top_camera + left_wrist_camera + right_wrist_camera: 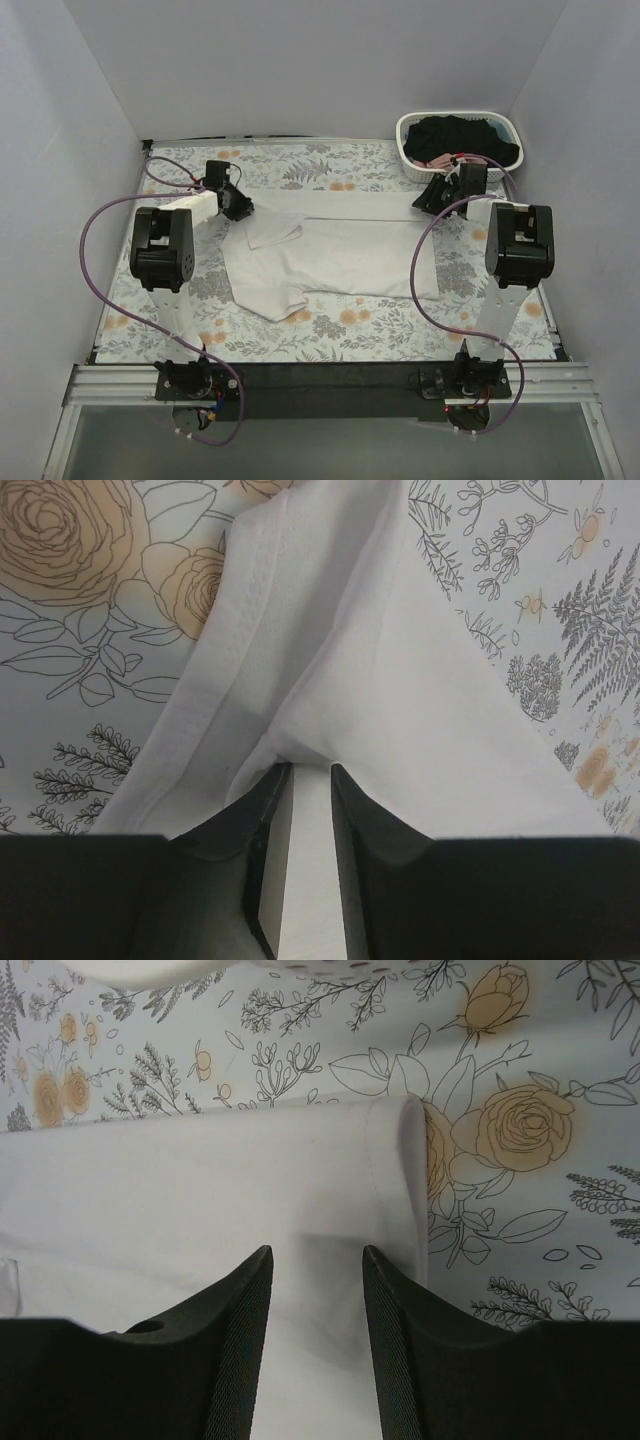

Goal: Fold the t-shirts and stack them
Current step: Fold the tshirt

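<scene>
While the white t-shirt (340,255) lies spread near the table's far edge | left gripper (310,768) opens over its far left corner | right gripper (317,1255) jaws apart over far right hem | best: grab both, lift evenly

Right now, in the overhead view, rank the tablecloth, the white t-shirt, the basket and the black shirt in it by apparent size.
1. floral tablecloth
2. white t-shirt
3. white basket
4. black shirt, bunched inside the basket, so partly hidden
</scene>
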Robot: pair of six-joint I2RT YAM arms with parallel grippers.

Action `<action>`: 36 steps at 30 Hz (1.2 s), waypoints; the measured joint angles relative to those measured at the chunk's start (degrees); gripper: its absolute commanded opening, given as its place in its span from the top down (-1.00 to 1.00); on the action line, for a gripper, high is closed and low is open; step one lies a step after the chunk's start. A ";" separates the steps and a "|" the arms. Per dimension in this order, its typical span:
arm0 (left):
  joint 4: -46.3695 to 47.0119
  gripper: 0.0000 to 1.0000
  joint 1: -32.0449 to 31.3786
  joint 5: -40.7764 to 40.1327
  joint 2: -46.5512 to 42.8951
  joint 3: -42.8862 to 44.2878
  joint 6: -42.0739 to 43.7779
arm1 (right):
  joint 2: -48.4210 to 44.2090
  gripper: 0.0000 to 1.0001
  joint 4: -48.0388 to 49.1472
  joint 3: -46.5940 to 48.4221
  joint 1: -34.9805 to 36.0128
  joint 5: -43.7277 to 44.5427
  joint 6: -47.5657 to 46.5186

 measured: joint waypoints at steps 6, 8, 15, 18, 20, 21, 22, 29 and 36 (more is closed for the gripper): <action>0.02 0.29 -0.02 1.66 -0.48 0.48 0.39 | -0.90 0.01 -3.23 1.25 -0.02 1.05 -0.76; -1.11 0.21 0.00 1.36 -3.02 -1.27 1.05 | -3.80 0.01 -4.44 -0.52 -0.02 1.60 -1.49; -6.84 0.05 -0.04 -1.40 -25.88 -13.99 2.93 | -23.52 -0.01 -10.14 -10.93 1.86 4.26 -3.21; -10.54 0.03 -0.20 -3.15 -35.80 -18.91 3.26 | -31.87 -0.01 -12.83 -16.59 6.10 6.69 -4.11; -13.07 0.05 -0.33 -4.11 -40.09 -22.23 3.63 | -35.91 -0.01 -15.21 -20.02 9.57 8.52 -4.68; -14.60 0.07 -0.46 -4.68 -41.97 -24.24 3.85 | -37.81 -0.01 -16.57 -21.57 11.78 9.57 -4.94; -16.11 0.08 -0.52 -5.16 -43.34 -26.16 4.09 | -39.54 -0.01 -17.92 -23.17 13.60 10.49 -5.18; -24.22 0.25 -0.81 -6.47 -45.68 -33.33 4.87 | -49.57 -0.01 -25.24 -30.40 20.39 14.71 -5.92; -24.50 0.26 -0.92 -5.95 -43.63 -33.31 5.14 | -52.63 -0.01 -27.69 -32.15 20.68 17.18 -6.05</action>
